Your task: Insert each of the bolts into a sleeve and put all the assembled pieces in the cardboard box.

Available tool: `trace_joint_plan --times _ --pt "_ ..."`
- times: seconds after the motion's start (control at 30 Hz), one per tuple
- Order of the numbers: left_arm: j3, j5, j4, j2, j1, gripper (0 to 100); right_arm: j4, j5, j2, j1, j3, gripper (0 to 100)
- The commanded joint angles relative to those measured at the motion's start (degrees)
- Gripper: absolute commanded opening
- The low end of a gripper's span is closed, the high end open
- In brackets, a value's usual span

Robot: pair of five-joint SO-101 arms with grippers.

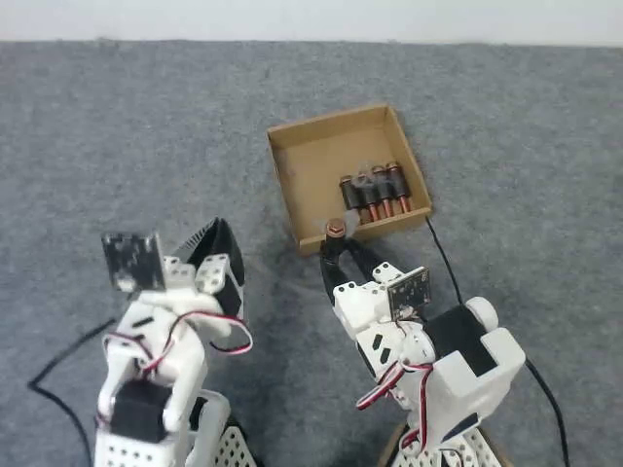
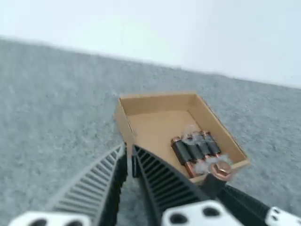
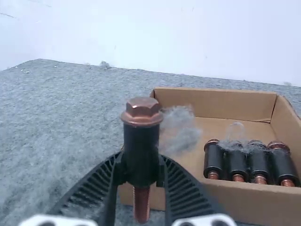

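Sleeved bolt (image 3: 141, 146) upright within right tool (image 3: 141, 168)

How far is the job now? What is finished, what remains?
Done: four assembled pieces, copper bolts in black sleeves, lie side by side in the brown cardboard box. In hand: the right gripper is shut on a fifth assembled piece, held upright at the box's edge. Left: placing it inside. The left gripper is shut and holds nothing.

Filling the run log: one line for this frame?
right end effector: shut on sleeved bolt, by cardboard box corner | left end effector: shut, empty | in box: four sleeved bolts
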Motion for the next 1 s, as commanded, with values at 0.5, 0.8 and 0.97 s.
trace_joint_plan --times 0.5,0.8,0.97 --pt "21.05 -0.97 -8.26 -6.86 -11.87 1 -7.25 2.02 -0.75 10.95 -6.68 0.6" --pt "22.2 -13.27 -0.97 -6.86 -15.65 1 -3.38 15.3 -0.84 11.47 -23.03 0.6" --pt "22.2 -14.24 -0.44 -6.59 -15.47 1 10.15 16.26 -0.84 12.62 -33.32 0.6"
